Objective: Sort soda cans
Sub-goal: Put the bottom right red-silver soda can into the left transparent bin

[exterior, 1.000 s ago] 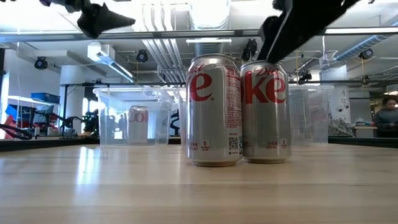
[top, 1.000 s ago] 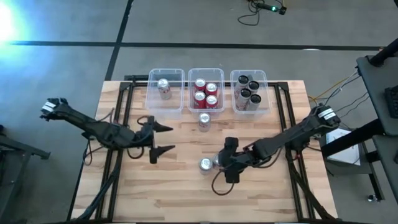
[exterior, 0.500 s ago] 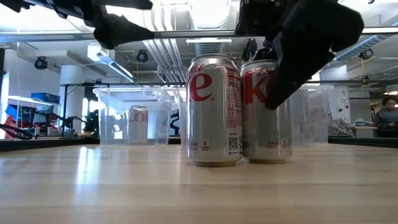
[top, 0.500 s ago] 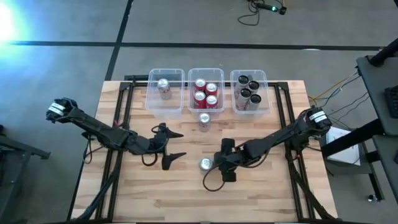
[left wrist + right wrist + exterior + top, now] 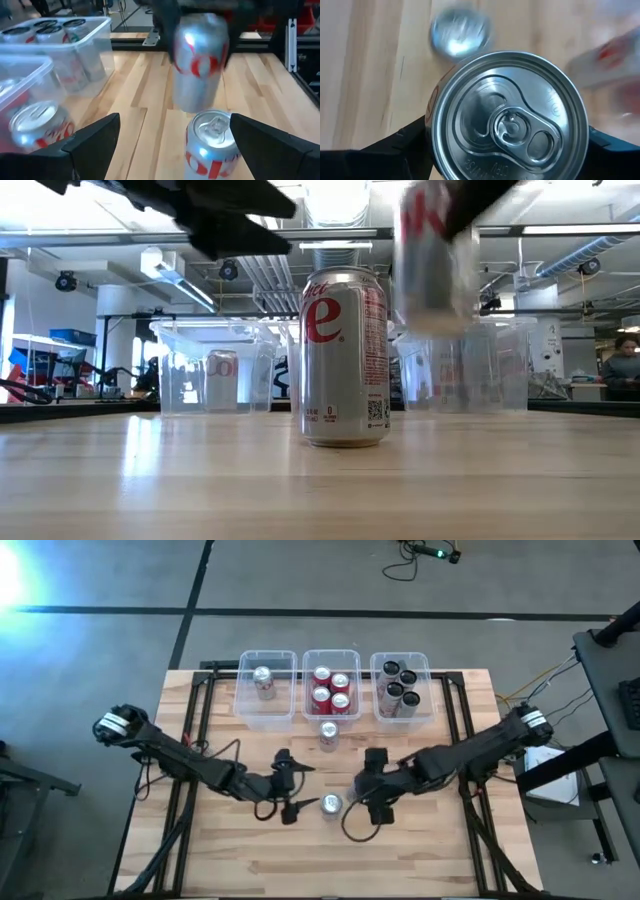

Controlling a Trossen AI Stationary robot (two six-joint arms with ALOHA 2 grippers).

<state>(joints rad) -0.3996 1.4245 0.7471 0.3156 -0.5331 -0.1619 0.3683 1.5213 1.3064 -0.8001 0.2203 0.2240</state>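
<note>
My right claw [image 5: 372,788] pinches a Diet Coke can [image 5: 432,260] lifted clear of the desk [image 5: 420,850].

My left claw [image 5: 291,790] hangs spread wide just beside a second Diet Coke can [image 5: 331,804], which stands upright mid-desk with neither finger touching it. In the left wrist view the lifted can hangs just beyond that standing one, straight ahead of my left claw. A third silver can [image 5: 328,731] stands in front of the middle bin [image 5: 331,652]. That bin holds four red cans [image 5: 331,691], the left bin [image 5: 267,655] holds one silver can [image 5: 263,679], and the right bin [image 5: 400,657] holds four silver cans with black tops [image 5: 398,680].
</note>
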